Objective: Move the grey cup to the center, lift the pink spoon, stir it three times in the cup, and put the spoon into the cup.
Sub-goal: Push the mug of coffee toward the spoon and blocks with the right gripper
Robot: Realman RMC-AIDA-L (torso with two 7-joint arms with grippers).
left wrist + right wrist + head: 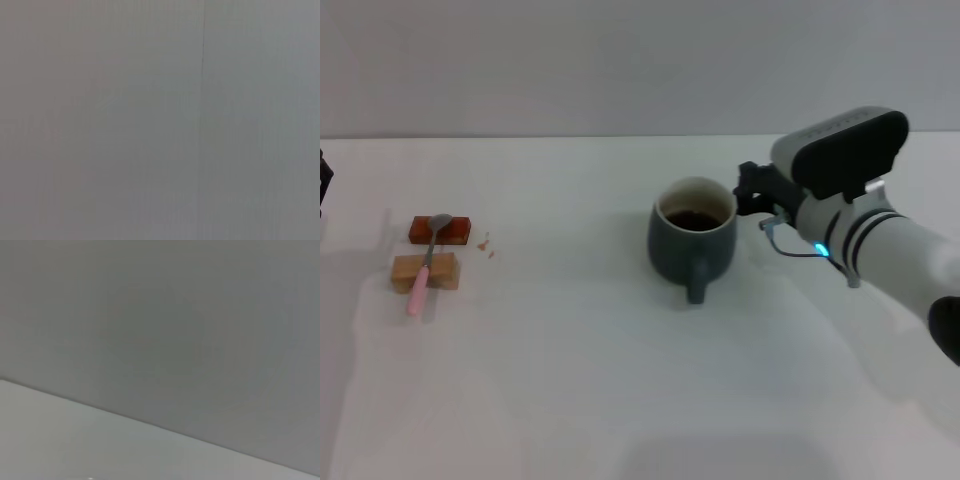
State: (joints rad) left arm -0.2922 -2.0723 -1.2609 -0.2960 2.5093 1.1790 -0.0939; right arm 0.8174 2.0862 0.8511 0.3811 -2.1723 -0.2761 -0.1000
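Observation:
The grey cup [692,240] stands a little right of the table's middle, with dark liquid inside and its handle pointing toward the front edge. My right gripper [752,192] is right beside the cup's right rim; whether it touches the cup cannot be told. The pink spoon [424,272] lies at the far left, resting across two small blocks with its metal bowl toward the back. A dark bit of my left gripper [324,180] shows at the left edge. Both wrist views show only blank wall and bare tabletop.
A reddish-brown block [455,231] and a tan block [442,270] sit under the spoon, with a few crumbs [487,245] beside them. The white table [570,380] stretches to a grey wall at the back.

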